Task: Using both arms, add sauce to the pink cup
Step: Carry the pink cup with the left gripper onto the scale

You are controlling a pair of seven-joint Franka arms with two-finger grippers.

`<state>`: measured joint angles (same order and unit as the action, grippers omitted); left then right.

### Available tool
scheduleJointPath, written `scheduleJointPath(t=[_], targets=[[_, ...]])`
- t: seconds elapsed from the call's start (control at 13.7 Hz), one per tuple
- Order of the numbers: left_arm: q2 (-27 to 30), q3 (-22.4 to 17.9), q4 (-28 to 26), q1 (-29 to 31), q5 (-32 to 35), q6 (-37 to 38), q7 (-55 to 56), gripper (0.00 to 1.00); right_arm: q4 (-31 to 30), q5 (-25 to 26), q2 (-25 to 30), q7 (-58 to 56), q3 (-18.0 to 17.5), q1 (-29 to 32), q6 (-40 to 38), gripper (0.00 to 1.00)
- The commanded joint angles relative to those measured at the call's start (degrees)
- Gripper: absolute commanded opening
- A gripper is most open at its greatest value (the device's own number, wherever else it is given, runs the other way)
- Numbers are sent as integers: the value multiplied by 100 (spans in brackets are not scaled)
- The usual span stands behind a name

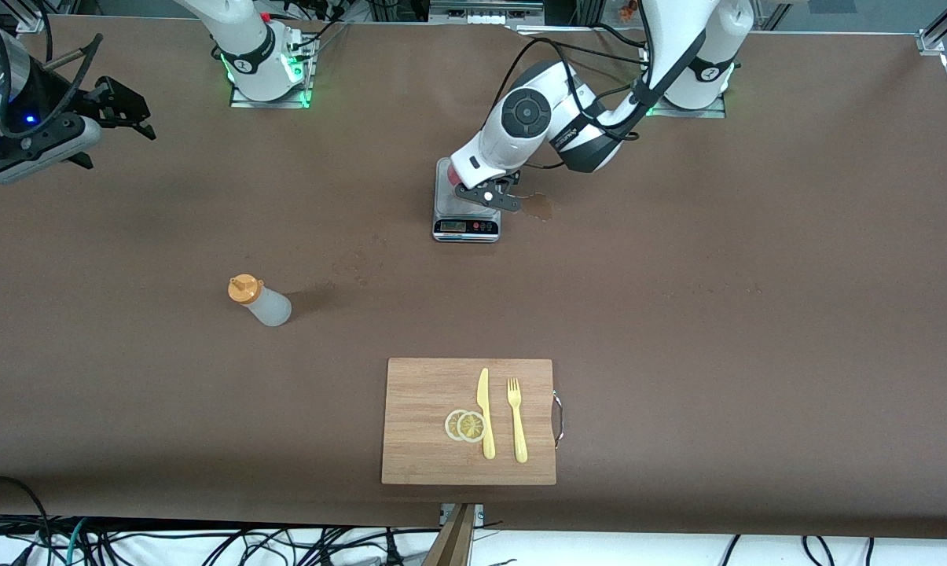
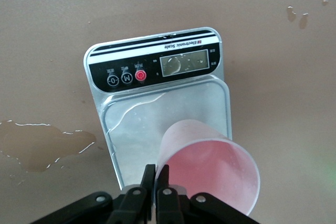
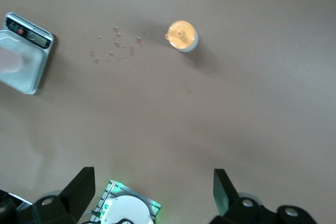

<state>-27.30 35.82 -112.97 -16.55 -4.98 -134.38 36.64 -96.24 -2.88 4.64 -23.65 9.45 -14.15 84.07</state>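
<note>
Sauce (image 1: 259, 301) stands apart; left pincer (image 2: 156, 184) pinches pink cup (image 2: 209, 164) rim; right pincer (image 3: 155, 192) spread.

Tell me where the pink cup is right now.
The pink cup sits on the grey scale near the middle of the table, its rim pinched by the left gripper.

A robotics lab: bolted arm bases (image 1: 269, 75), loose cables (image 1: 206, 542), aluminium framing (image 1: 933, 35).

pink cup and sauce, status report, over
Left gripper shut on the pink cup rim, over the scale. Right gripper open, high, waiting. Sauce upright, untouched. Nothing in the way.
</note>
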Motion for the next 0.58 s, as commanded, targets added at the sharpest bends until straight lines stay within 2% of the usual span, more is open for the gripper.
scheduleJointPath(t=[0.0, 0.22, 0.51], targets=[[-117, -14, 65, -32, 137, -35, 203, 100, -264, -231, 204, -647, 214, 70, 197, 100], [93, 21, 117, 38, 129, 165, 221, 100, -482, -581, 221, -1289, 495, 79, 372, 100], [690, 30, 442, 99, 58, 1157, 212, 100, -1290, -1284, 380, -2957, 1031, 281, 785, 100]])
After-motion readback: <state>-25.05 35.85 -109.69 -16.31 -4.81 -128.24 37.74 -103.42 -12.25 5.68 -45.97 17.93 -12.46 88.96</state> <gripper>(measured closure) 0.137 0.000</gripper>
